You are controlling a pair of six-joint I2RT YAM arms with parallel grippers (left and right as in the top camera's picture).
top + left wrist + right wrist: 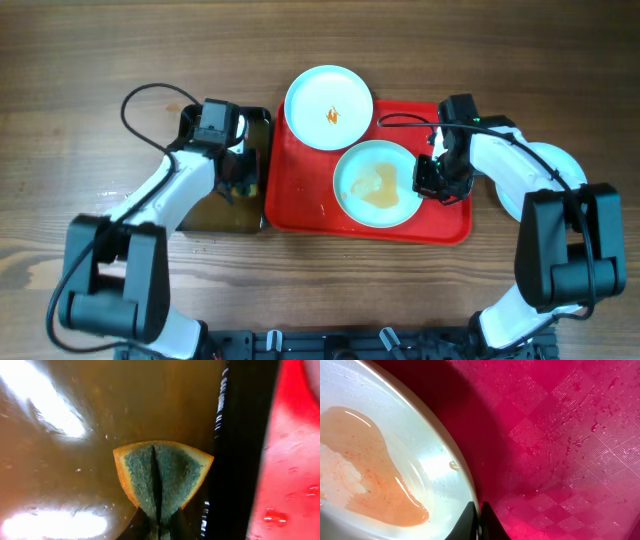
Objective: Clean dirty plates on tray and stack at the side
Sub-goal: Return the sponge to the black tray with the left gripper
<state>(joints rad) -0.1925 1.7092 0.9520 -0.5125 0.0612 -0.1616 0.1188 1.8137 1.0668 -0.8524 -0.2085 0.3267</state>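
Note:
The red tray lies mid-table. One plate with an orange smear sits over the tray's far-left corner. A second plate in the tray's middle holds a brownish puddle. My right gripper is shut on that plate's right rim; the right wrist view shows the jaws pinching the rim of the plate over the tray. A third plate lies on the table right of the tray, partly under my right arm. My left gripper is shut on a folded green-and-orange sponge.
A black tub of brownish water stands against the tray's left side, and the sponge hangs over the water. Its dark wall separates the water from the tray. Water drops lie on the tray floor.

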